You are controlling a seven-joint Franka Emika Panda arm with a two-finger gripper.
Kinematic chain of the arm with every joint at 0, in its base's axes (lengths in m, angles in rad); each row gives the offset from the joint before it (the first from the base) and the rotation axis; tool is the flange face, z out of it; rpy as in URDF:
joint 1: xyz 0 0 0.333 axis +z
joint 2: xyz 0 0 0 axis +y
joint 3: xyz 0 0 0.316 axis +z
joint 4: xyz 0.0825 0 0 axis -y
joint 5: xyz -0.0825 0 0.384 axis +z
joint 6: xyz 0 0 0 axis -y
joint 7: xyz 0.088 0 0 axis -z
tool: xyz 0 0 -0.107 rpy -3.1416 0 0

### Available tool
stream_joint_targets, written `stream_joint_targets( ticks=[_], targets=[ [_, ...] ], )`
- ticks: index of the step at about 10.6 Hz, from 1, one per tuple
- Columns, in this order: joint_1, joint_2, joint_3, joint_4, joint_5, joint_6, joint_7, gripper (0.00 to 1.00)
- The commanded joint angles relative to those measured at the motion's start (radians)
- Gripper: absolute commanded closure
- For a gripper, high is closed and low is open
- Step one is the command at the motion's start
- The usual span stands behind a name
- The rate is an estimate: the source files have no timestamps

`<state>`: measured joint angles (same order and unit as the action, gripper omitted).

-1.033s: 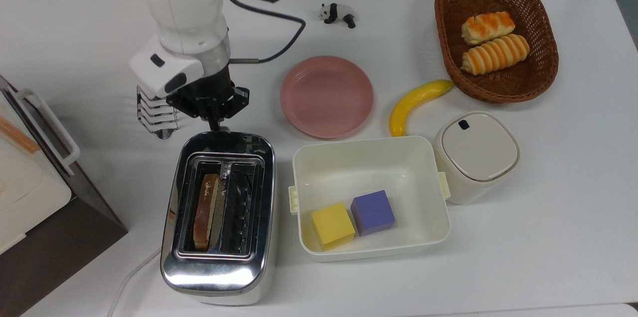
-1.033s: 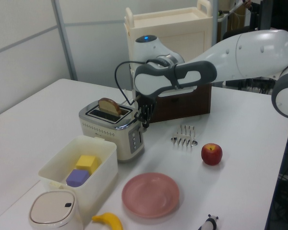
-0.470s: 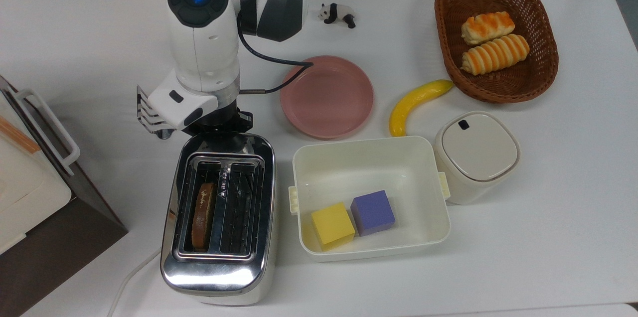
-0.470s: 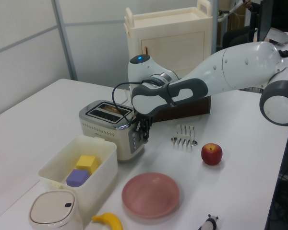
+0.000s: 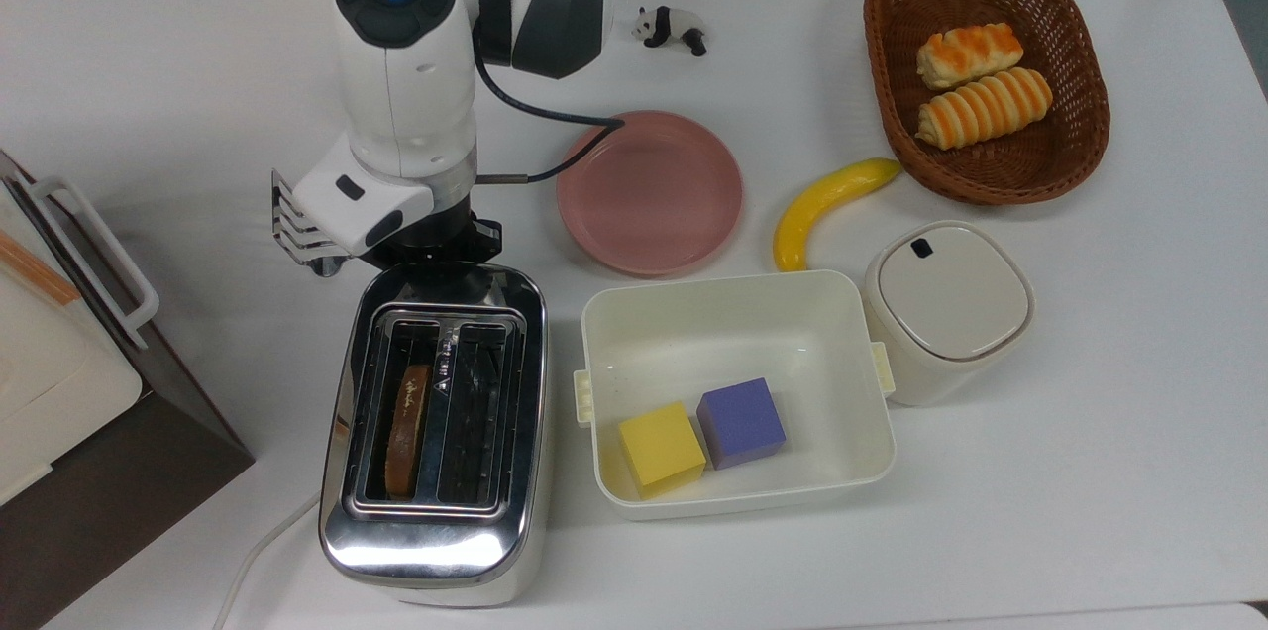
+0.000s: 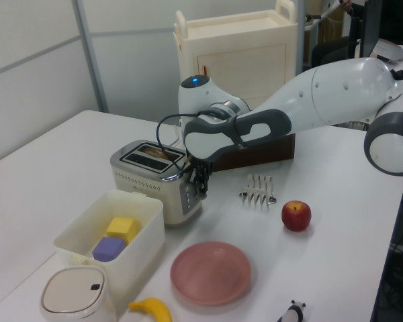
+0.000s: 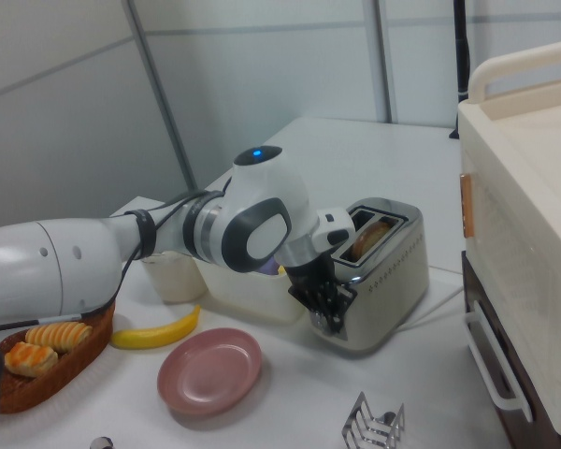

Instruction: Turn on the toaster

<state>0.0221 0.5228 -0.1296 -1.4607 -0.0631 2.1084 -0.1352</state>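
1. The toaster (image 5: 436,432) sits on the desk (image 5: 1090,472) beside a white bin (image 5: 733,392), bread slice (image 5: 404,427) sunk in one slot.
2. The tool (image 6: 201,186) is low against the toaster's lever end.
3. Its fingers are together.

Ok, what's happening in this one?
A single robot arm is working at the lever end of the toaster. Its pincer is low against that end face, where the lever sits. A slice of bread sits sunk down in one slot, the one on the top view's left, so the lever looks pushed down. The wire toast rack, pink plate and the white tub with two blocks lie untouched nearby.
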Motion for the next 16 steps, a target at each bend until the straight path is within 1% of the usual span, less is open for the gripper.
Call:
stream_joint_targets(
  ticks=[1,2,5,6,7,8,11,12,13,16],
  targets=[
    [0.009,-0.107,-0.005,-0.01,0.005,-0.082,-0.009,1.0],
    [0.01,-0.128,-0.005,-0.01,0.005,-0.103,-0.009,1.0],
    [0.012,-0.155,0.001,-0.009,0.009,-0.148,-0.006,1.0],
    [0.013,-0.174,0.005,-0.009,0.009,-0.194,-0.004,0.84],
    [0.015,-0.2,0.008,-0.009,0.012,-0.244,0.015,0.48],
    [0.022,-0.227,0.008,-0.01,0.015,-0.286,0.063,0.0],
    [0.064,-0.277,0.008,-0.01,0.003,-0.395,0.205,0.0],
    [0.07,-0.287,0.008,-0.012,0.003,-0.406,0.25,0.0],
    [0.07,-0.293,0.008,-0.013,0.003,-0.407,0.271,0.0],
    [0.068,-0.293,0.007,-0.012,0.002,-0.412,0.258,0.0]
  ],
)
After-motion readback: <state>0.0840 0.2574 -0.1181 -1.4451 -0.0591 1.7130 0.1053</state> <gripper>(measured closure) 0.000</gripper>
